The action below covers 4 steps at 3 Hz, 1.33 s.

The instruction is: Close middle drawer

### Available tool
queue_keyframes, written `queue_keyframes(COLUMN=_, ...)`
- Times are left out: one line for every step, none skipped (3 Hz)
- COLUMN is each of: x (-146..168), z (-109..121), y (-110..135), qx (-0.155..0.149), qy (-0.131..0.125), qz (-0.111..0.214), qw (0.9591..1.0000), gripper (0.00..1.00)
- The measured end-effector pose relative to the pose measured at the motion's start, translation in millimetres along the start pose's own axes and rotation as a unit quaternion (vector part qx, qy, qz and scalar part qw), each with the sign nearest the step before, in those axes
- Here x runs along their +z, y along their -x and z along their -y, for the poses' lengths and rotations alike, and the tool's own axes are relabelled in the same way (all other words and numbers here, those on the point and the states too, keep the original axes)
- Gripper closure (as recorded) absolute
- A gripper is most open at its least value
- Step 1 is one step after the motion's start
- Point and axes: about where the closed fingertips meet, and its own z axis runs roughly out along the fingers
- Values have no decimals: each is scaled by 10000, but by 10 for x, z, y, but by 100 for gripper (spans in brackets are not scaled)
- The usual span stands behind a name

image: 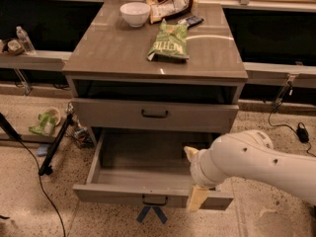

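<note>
The middle drawer (pixel 123 194) sits low in the centre of the frame, pulled well out from the cabinet (pixel 111 53). It is a wide, shallow box of grey-taupe wood with a matte, faintly grained finish. Its flat front has a small dark loop handle (pixel 154 200) at its centre, and its smooth bottom panel shows between thin side walls.

My gripper (pixel 193 177) is at the lower right of the frame, at the right end of that drawer, on the end of my rounded, glossy white arm (pixel 256 164). Its two cream, blunt, wedge-shaped fingers are spread apart. One fingertip (pixel 190 152) shows over the drawer's interior, and the other finger (pixel 197 199) hangs down across the drawer front, right of the handle. I cannot tell whether either one touches the wood.

Above it, the taller-fronted upper drawer (pixel 108 115) has the same dark handle, with a dark gap between it and the cabinet's top slab. That top is smooth with a soft sheen. It carries a round white bowl (pixel 135 13), a crinkled green snack bag (pixel 169 41) lying flat, a shiny brown packet (pixel 170 4) and a small dark flat object (pixel 192 20).

At the upper left a clear plastic bottle (pixel 24 39) stands on a ledge. The floor (pixel 29 201) is speckled terrazzo, with a blue tape cross (pixel 152 214) just below the drawer's front and a black cable (pixel 42 191) trailing at the lower left.
</note>
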Motion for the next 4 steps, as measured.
queue_keyframes(x=200, z=-21, y=-99, qx=160, qy=-66, qz=-223, qw=9996, gripper=0)
queue_keyframes(x=540, z=47, y=-287, qx=344, qy=-187, qz=-449, qw=9982, gripper=0)
queue_keyframes(x=919, z=230, y=-438, qx=227, qy=-307, qz=-310, qw=9988, gripper=0)
queue_keyframes(x=1260, z=338, y=-508, qx=66, qy=-361, qz=-105, qw=9993, gripper=0)
